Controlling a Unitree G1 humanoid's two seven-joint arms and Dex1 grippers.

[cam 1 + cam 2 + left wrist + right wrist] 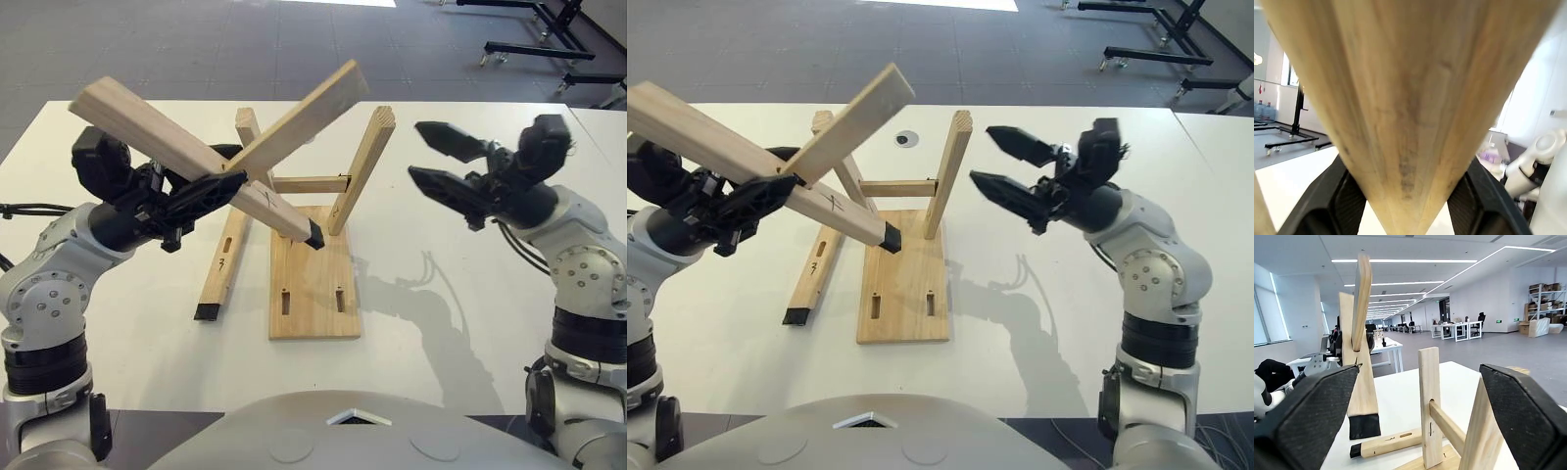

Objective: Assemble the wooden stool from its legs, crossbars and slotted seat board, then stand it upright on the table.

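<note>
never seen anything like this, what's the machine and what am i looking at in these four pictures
This is a humanoid robot with two arms, each ending in a two-finger gripper. The two wide pictures come from cameras on its head, looking down over a white table. The other two come from cameras on its wrists.

On the table lies a slotted seat board. Two legs joined by a crossbar stand at its far end, and a loose leg lies beside it.

The left gripper holds a wooden leg in the air, crossed by a second piece. Its wrist camera sees that wood up close. The right gripper is open and empty.
</note>
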